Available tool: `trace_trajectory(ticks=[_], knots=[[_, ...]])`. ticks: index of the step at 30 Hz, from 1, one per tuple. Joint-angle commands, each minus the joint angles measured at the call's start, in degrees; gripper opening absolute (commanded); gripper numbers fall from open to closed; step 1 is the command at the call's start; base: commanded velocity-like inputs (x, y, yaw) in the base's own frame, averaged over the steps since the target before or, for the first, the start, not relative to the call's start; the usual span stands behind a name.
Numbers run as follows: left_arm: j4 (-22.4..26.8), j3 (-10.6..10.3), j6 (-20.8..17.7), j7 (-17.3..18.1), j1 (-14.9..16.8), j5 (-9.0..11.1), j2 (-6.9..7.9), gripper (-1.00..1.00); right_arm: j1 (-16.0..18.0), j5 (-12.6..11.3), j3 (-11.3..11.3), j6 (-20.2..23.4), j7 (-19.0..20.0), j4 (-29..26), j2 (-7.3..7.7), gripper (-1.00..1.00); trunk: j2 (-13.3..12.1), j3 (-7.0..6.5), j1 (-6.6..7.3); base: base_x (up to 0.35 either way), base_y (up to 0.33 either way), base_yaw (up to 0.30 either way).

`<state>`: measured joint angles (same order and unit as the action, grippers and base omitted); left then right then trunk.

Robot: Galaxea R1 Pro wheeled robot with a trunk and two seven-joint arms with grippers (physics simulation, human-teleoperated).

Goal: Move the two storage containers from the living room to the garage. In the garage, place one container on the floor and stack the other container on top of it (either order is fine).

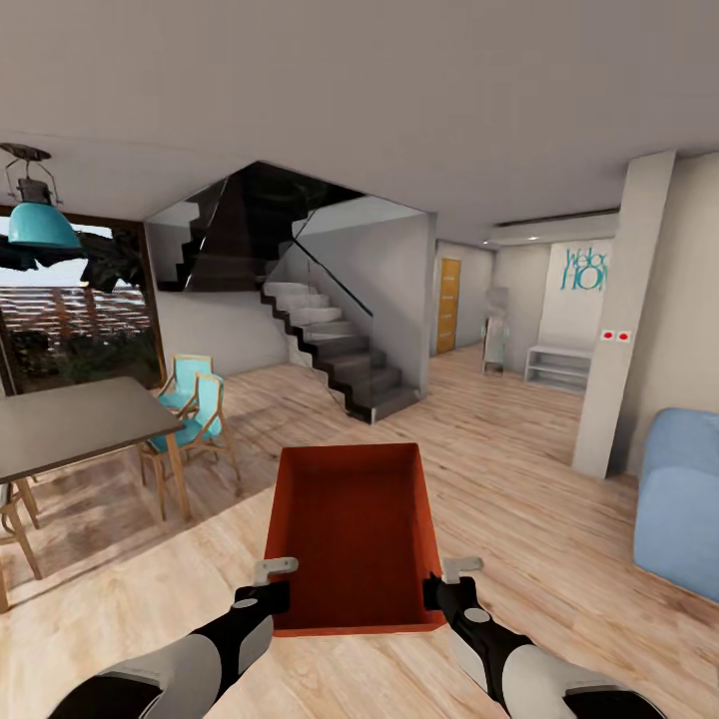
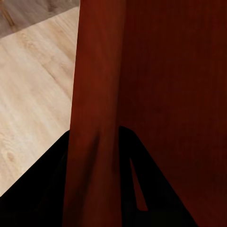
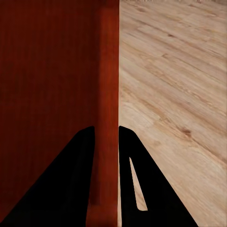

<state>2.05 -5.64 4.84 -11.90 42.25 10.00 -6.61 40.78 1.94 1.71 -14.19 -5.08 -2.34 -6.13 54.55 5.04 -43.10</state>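
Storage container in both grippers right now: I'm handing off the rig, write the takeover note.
Left gripper: shut on the storage container's left wall.
Right gripper: shut on its right wall.
The container is empty, carried in front of the trunk above the wood plank floor of the living area; stairs ahead.
Done: one container picked up.
Left: carry it to the garage, set it down, fetch the second, stack it.

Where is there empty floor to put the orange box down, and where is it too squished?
The box is held by the left gripper and right gripper, jaws pinching its side walls. Bare wood floor lies between the stairs and the blue sofa. It is crowded by the table and chairs.
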Motion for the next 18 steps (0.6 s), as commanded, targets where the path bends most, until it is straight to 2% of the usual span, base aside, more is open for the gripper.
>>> trace_trajectory(ticks=[1, 10, 18], knots=[[-0.20, 2.57, 0.26, -0.41, 0.03, 1.08, 0.90, -1.00, 0.09, 0.35, -2.68, -1.90, -0.45, -0.13, -0.02, -1.00, 0.06, 0.09, -0.04, 0.323, 0.138, 0.000], [-0.20, 2.55, 0.26, -0.41, 0.03, 1.08, 0.90, -1.00, 0.09, 0.41, -2.68, -1.92, -0.54, -0.13, -0.19, -1.00, 0.06, 0.09, -0.04, 0.323, 0.138, -0.007], [-0.20, 2.54, 0.26, -0.41, 0.03, 1.08, 0.90, -1.00, 0.09, 0.35, -2.68, -1.90, -0.54, -0.13, -0.03, -1.00, 0.06, 0.09, -0.04, 0.323, 0.137, -0.205]])
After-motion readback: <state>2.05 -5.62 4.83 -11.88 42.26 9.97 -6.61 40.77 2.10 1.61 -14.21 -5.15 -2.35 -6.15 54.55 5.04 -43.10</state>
